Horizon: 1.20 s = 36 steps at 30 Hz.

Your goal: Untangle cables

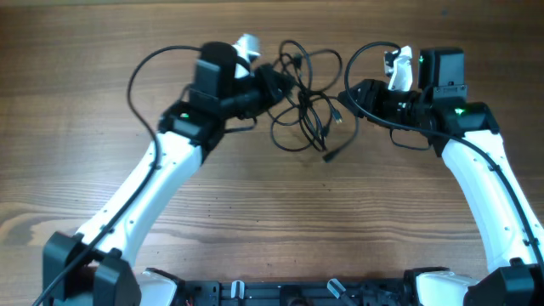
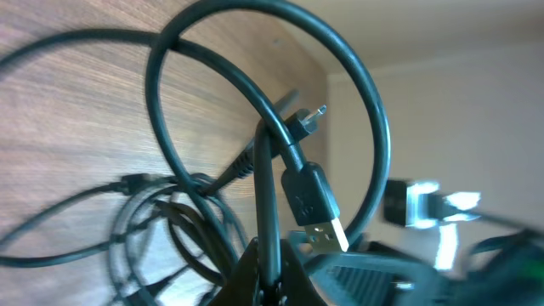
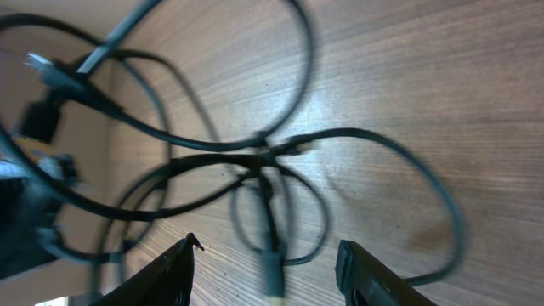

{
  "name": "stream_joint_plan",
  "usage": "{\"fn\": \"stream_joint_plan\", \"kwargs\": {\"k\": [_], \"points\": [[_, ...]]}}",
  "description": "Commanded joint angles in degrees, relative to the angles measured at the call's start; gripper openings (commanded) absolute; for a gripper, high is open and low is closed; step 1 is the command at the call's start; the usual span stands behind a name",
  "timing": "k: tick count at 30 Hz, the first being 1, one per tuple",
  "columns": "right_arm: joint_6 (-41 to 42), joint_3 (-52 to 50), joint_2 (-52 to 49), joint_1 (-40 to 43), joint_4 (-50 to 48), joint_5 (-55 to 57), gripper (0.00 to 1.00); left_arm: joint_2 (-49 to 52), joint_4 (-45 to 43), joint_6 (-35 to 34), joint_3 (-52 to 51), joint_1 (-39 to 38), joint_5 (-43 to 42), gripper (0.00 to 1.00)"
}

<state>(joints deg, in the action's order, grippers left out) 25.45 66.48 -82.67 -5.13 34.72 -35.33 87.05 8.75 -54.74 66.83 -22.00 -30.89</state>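
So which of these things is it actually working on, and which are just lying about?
Part of the job: the cables, the left gripper pinching one, the open right gripper.
Just there: the wooden table, the arms' own thicker wires.

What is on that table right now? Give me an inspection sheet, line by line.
Surface: wood-grain table, no marks seen.
Job's things: thin black cables in tangled loops between the two arms; a USB plug sits close to the left end effector.
Clutter: nothing seen.
Grippers: left end effector looks shut on one strand; right end effector is open, with a strand running between its fingers.
Cables: thicker arm wires arch off both arms.
Surroundings: pale wall beyond the table edge, blurred.
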Motion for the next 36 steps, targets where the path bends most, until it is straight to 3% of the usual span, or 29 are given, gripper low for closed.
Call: {"fn": "stream_joint_plan", "kwargs": {"k": [1,4,9,14,23,26,29,31,36], "points": [[-1.6,0.6,-0.4,-0.2,-2.6,-3.5,0.55,-0.5,1.6,-11.7,0.9,3.1,-6.6,0.04],[-3.7,0.6,-0.4,-0.2,-6.2,-9.7,0.55,-0.4,3.1,-13.0,0.9,3.6,-6.1,0.04],[-11.1,0.6,-0.4,-0.2,-8.0,-17.7,0.56,-0.4,3.0,-29.9,0.9,3.6,-5.3,0.04],[-15.0,0.6,-0.4,-1.7,-8.1,-17.7,0.61,-0.4,3.0,-38.9,0.9,3.5,-5.3,0.04],[-19.2,0.6,-3.5,-8.7,-7.7,-8.0,0.61,-0.4,2.1,-42.2,0.9,3.5,-8.0,0.04],[-19.9,0.6,-6.8,-9.5,-8.0,-7.8,0.49,-0.5,1.7,-42.2,1.0,3.5,-9.7,0.04],[-18.2,0.6,-9.8,-9.4,-8.7,-4.1,0.25,-0.5,0.7,-42.2,1.0,3.6,-11.5,0.04],[-13.9,0.6,-10.4,-8.9,-8.8,-0.3,0.04,-0.5,0.7,-40.0,0.9,4.6,-13.2,0.04],[-6.5,0.6,-10.3,-2.7,-8.2,1.3,0.04,-0.5,2.6,-9.8,0.9,12.3,-18.1,0.04]]}}
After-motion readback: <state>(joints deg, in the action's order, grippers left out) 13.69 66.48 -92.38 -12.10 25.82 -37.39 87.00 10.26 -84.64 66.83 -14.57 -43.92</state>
